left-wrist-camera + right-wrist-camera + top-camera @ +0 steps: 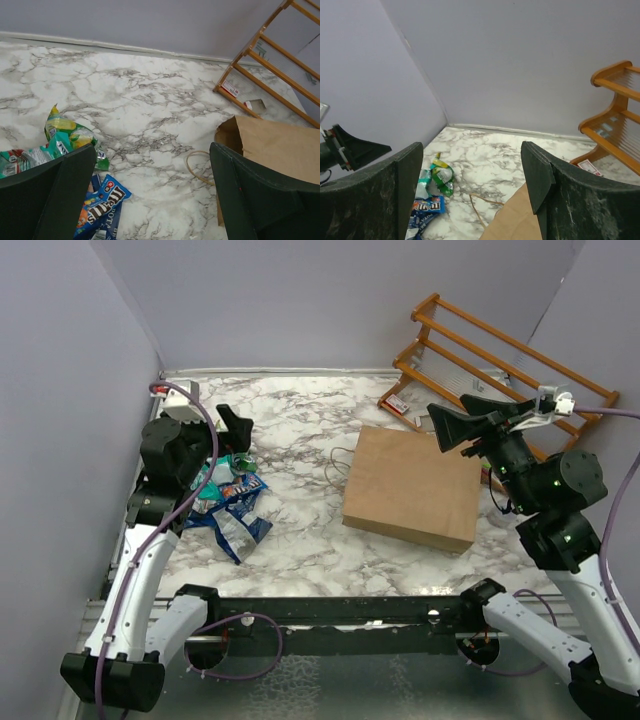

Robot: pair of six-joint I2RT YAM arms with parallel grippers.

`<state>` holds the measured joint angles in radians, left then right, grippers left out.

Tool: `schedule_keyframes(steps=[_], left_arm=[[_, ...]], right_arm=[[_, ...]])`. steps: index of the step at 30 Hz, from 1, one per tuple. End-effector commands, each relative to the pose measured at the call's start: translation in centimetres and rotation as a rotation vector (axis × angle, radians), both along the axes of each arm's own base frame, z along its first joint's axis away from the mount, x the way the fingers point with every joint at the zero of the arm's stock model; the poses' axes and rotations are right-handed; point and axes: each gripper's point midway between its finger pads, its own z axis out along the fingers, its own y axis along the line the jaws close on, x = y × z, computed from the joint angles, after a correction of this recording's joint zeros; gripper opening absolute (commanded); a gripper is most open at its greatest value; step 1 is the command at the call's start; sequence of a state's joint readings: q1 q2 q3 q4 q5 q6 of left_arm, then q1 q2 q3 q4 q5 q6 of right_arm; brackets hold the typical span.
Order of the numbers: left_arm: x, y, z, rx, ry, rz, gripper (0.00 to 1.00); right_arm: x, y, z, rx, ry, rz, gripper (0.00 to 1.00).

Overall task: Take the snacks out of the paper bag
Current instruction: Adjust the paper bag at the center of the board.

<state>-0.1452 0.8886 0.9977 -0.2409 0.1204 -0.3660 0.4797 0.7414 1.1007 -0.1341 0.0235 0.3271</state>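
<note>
Snacks (228,502) lie heaped outside the paper bag (412,486), which lies flat.

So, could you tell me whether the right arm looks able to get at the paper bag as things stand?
Probably yes. The right hand hovers open over the far corner of the paper bag, which lies flat with nothing on it. The wooden rack stands behind, not between them.
</note>
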Motion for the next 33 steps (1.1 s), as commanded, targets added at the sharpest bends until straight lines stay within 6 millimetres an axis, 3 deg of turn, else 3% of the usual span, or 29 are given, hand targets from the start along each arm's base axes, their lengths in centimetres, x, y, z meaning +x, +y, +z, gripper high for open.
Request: schedule_keyframes(steps=[1,6,10,14,18,23,30,33], left_arm=[[-0.2,-1.7,-0.5,-0.073,-0.011,-0.073,1.00],[-0.6,-6.4,-4.9,-0.321,0.109,-0.272,0.99],[-1.4,-10.6,-6.5,-0.536,0.146,-0.518,0.98],[-2.2,-15.1,-7.3,-0.590,0.107,-0.698,0.97],[-2.0,-19.7,-9.4,-0.563,0.144,-0.789,0.83],[-0.5,-20.0,-12.3,-0.521,0.164,-0.695,0.68],[1.1,-19.1,-16.4,-0.427,0.259,-0.552,0.70],[1.9,-19.7,-17.9,-0.432,0.285,-0.561,0.69]], right_arm=[[-0.5,-0.3,2.3,0.015,-0.073,-0.004,0.79],[0.8,-1.0,-1.2,-0.089,0.000,-0.074,0.82],[0.6,-1.1,-2.7,-0.118,0.013,-0.073,0.83],[0.5,-0.3,-4.0,-0.139,0.035,-0.031,0.83],[0.4,0.2,-4.3,-0.141,0.042,-0.001,0.84],[-0.3,-0.4,-3.7,-0.142,0.009,-0.019,0.85],[-0.5,-1.3,-4.1,-0.145,0.000,-0.057,0.86],[-0.4,-1.0,-4.3,-0.145,0.002,-0.043,0.86]])
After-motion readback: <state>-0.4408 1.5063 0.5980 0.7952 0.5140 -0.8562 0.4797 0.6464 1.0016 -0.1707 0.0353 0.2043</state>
